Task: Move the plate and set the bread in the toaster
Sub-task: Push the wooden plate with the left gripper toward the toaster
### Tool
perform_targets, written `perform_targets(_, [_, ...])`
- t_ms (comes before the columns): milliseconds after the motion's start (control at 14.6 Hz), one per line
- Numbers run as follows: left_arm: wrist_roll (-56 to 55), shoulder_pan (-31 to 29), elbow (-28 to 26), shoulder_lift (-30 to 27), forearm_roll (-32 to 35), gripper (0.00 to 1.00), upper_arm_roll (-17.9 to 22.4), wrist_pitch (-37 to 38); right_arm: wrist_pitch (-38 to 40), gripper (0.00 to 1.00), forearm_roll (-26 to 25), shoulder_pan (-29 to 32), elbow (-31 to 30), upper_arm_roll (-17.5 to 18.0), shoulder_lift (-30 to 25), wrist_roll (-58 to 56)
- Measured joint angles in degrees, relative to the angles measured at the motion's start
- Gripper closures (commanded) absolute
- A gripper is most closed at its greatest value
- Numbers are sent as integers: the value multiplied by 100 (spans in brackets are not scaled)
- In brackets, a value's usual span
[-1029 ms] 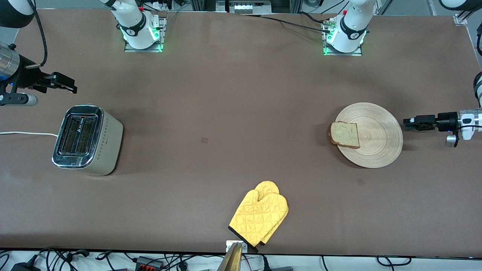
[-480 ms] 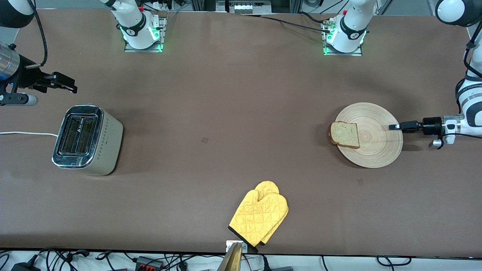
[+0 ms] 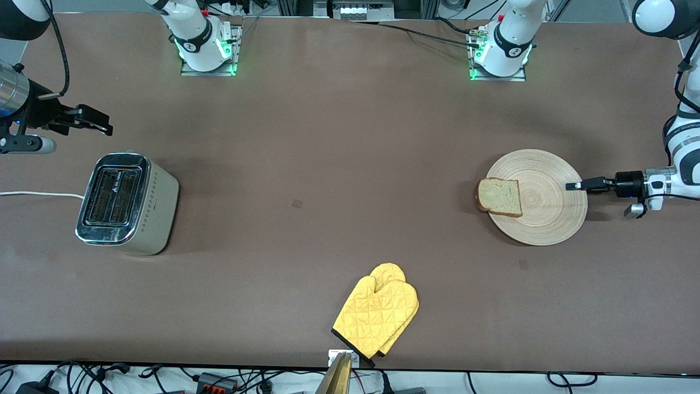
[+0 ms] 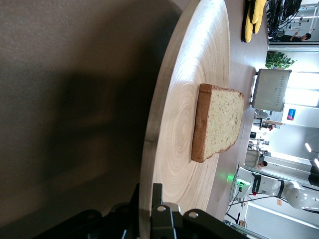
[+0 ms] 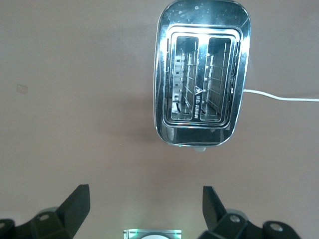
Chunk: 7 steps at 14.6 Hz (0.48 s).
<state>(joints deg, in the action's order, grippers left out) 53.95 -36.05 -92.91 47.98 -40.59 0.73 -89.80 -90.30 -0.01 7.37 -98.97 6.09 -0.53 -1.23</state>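
The left gripper (image 3: 572, 185) was clamped on the plate (image 3: 547, 219) rim at the left arm's end, bread (image 3: 499, 197) aboard; a level, slow drag seemed advisable, while the right gripper (image 3: 98, 123) waited wide above the table beside the toaster (image 3: 127, 203).

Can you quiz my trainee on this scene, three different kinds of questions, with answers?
1. True or false: the bread lies on the plate.
2. The left end effector is: A) open over the toaster; B) shut on the plate's rim; C) holding the mitt.
3. Which end effector is open near the toaster?

Key: 1 true; 2 B; 3 the right end effector.
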Motion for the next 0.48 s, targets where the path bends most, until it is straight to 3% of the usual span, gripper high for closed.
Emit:
perform_targets(206, [-47,12,37,-5,0,99,-316,20,16,0,5,0,3,2,0,-6])
perform_targets(480, [-968,61,34,-64,-25,99,-1203,-144,75,0,9,-1,10,8,0,-14])
